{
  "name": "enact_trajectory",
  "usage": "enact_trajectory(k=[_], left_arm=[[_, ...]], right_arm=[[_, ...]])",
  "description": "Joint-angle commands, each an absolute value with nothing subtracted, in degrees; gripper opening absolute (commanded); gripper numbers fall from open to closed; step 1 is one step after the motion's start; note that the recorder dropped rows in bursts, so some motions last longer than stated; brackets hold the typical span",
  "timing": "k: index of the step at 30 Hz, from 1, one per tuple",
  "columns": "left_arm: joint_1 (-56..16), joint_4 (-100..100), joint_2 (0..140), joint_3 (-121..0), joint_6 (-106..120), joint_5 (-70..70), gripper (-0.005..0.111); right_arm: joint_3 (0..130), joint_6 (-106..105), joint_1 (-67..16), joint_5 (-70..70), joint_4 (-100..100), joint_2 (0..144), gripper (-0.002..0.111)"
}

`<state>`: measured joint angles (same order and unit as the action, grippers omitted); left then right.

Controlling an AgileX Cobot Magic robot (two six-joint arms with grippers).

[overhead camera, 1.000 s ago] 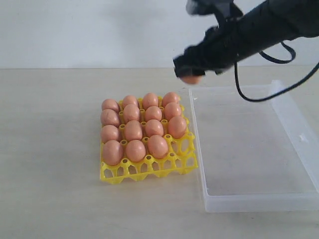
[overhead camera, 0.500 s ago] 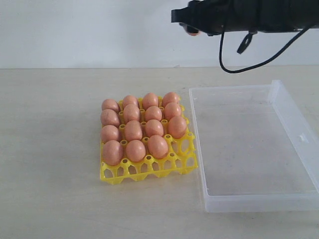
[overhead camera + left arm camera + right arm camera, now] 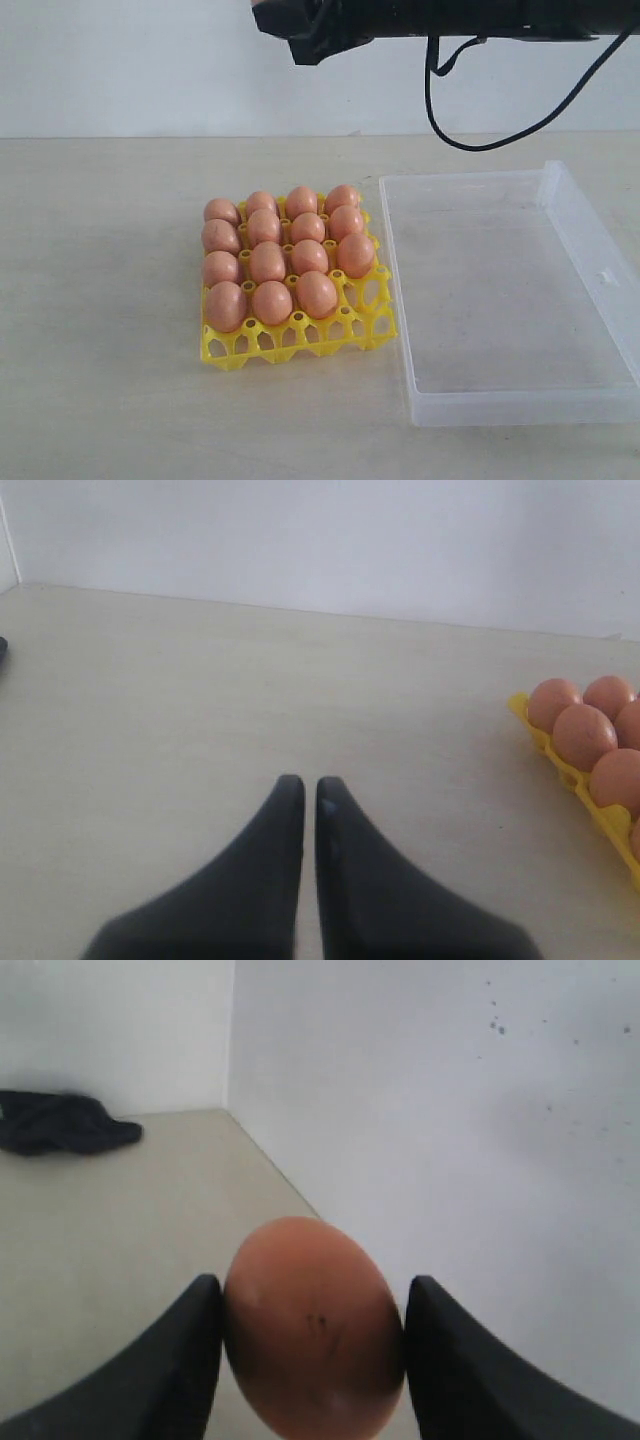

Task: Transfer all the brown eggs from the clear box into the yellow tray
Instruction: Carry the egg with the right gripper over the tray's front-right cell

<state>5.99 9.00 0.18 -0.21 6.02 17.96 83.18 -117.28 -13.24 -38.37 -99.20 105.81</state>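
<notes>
We are recording fifteen brown eggs, smooth, oval and orange-brown, sitting in the yellow tray at centre-left of the exterior frame. The tray's lower right corner cup is showing bare grid. The clear box is lying just right of the tray on the pale surface. The right arm is reaching along the top edge of the frame. The right pincer is standing part open, gripping one faintly speckled egg between its fingers. The left pincer is sitting closed, holding nothing.
</notes>
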Motion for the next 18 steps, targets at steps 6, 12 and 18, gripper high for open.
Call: enact_trajectory(k=[6, 12, 18], left_arm=[[6.03, 9.03, 0.00, 0.00, 6.25, 17.97, 0.004], [6.03, 9.03, 0.00, 0.00, 6.25, 17.97, 0.004], [6.03, 9.03, 0.00, 0.00, 6.25, 17.97, 0.004]], right_arm=[[83.77, -98.59, -13.17, -54.82, -99.95, 105.80, 0.000], [83.77, -88.63, -13.17, -69.96, -96.16, 105.80, 0.000], [83.77, -77.86, -13.17, -69.96, -73.95, 105.80, 0.000]])
